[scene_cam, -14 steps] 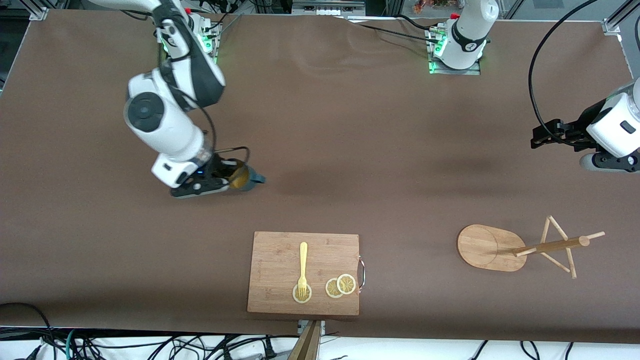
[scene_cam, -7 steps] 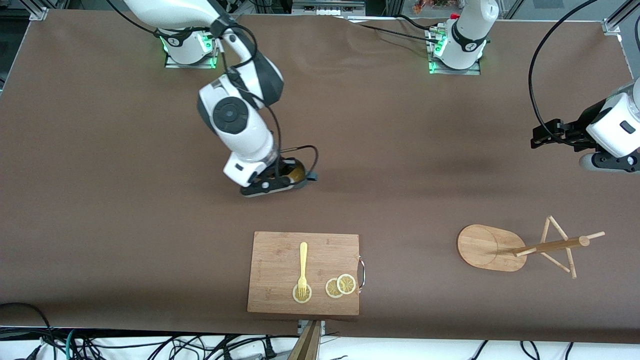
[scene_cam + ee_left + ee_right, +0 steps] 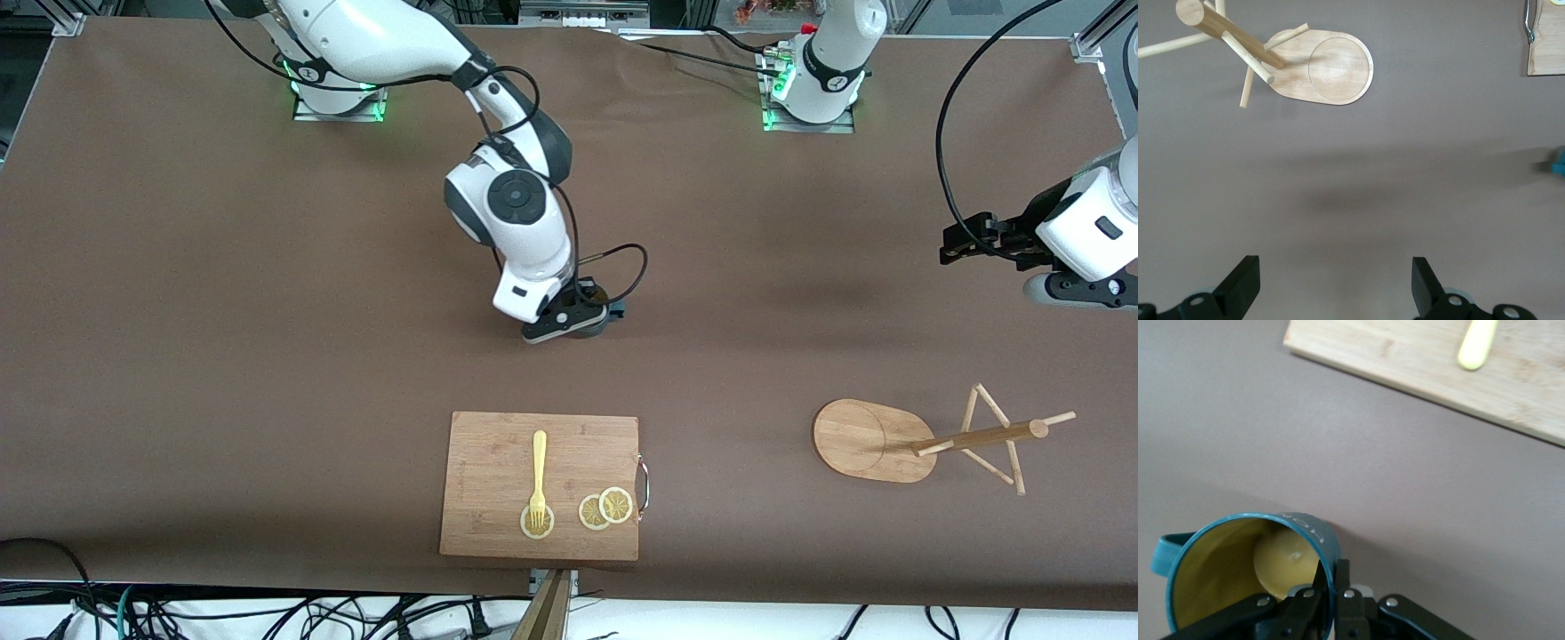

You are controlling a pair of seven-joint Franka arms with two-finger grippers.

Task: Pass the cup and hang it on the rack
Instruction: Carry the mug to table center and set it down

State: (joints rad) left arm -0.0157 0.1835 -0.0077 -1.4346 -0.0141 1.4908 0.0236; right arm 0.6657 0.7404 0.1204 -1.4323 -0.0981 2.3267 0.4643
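The cup is held by the right gripper, whose fingers are closed tightly on the rim wall, one finger inside the yellow interior and one outside on the teal wall. Such a rim grip is probably chosen so that the small side handle is left free, because the handle is the part that must later be put on a peg. In the front view the right gripper is seen over the bare brown table, about the middle of its length, with the cup mostly hidden under the wrist; only a bit of teal is visible at the edge. Whether the cup is resting on the table or is carried just above it cannot be told.

The left gripper is waiting above the left arm's end of the table, and its fingers are spread fully apart, with nothing between them. It is likely kept open so that the cup can be received.

The rack is placed near the left arm's end, nearer to the front camera than the left gripper; no cup is hung on its pegs. A cutting board with a fork and lemon slices lies near the front edge and is not involved.
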